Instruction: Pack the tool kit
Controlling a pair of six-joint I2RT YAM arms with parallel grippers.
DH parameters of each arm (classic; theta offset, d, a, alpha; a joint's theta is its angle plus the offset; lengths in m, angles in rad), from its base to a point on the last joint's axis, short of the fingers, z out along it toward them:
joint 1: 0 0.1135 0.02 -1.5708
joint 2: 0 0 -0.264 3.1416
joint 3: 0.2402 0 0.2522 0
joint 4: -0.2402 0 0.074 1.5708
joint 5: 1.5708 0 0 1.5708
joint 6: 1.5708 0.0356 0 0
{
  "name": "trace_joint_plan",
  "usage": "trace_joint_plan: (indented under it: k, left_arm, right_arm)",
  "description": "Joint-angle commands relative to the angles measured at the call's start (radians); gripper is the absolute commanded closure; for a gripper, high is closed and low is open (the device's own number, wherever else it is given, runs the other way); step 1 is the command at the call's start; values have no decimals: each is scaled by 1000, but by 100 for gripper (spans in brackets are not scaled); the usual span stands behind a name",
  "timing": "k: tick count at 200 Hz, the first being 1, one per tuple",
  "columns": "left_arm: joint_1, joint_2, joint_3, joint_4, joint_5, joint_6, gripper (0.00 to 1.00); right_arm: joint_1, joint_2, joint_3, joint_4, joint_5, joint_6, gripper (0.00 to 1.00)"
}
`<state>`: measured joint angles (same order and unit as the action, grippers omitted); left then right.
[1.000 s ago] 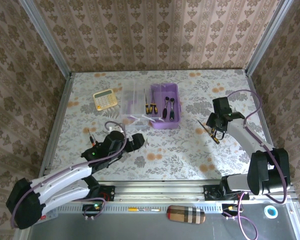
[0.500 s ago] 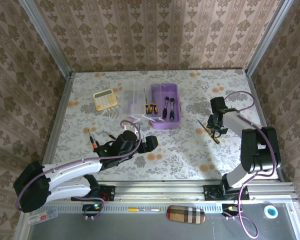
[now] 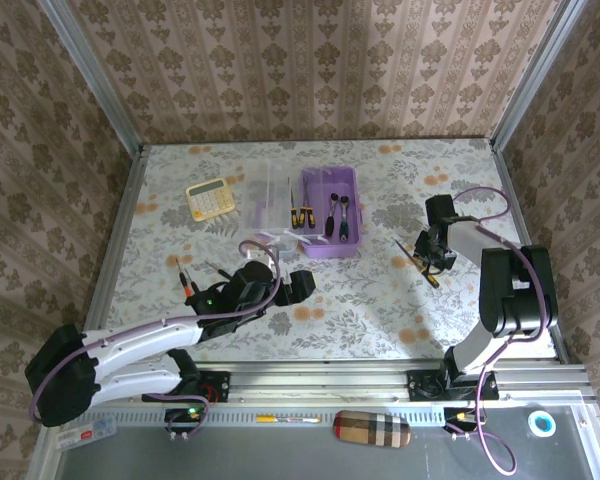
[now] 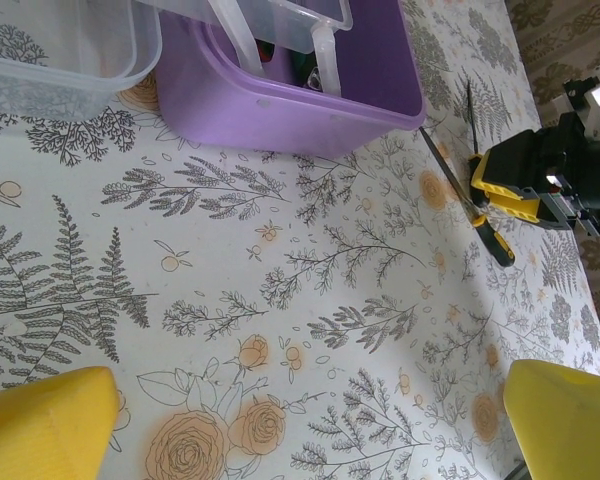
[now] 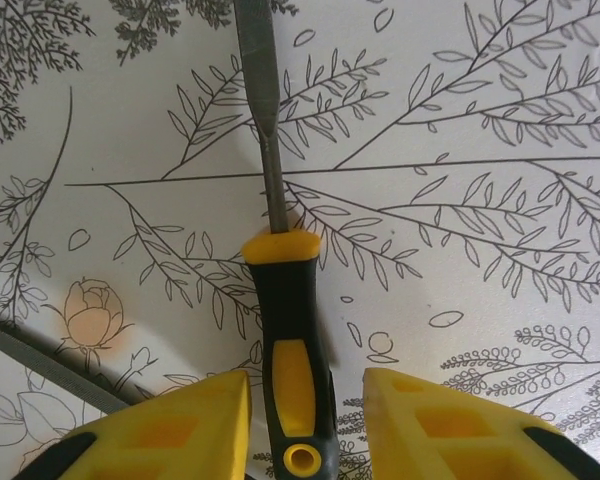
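Observation:
The purple box stands at the middle back with ratchet wrenches inside, its clear lid lying open to its left. Two yellow-black screwdrivers lie at the box's left edge. A yellow-black screwdriver lies flat on the table at the right. My right gripper straddles its handle, open, with a small gap showing on the right side. My left gripper hovers open over bare table in front of the box, nothing between its fingers.
A yellow calculator sits at the back left. A small black-orange tool lies on the table left of my left arm. Metal rails edge the table on both sides.
My left arm has swung right toward the table's middle. My right gripper's jaws have narrowed around the screwdriver handle, and the right arm has folded lower.

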<state>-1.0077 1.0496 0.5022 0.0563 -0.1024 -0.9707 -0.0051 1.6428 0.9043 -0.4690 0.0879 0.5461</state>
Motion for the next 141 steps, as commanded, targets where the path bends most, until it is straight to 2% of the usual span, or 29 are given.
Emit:
trace_joint_plan:
  k: [1, 36, 141]
  left_arm:
    - [-6, -23, 12, -6, -20, 18, 0]
    - [-5, -53, 11, -39, -35, 18, 0]
    - [9, -176, -18, -129, -130, 20, 0]
  right_arm:
    - [-9, 11, 11, 12, -23, -2, 67]
    - [-12, 5, -1, 26, -28, -1, 77]
    - [-13, -88, -46, 66, -38, 8, 82]
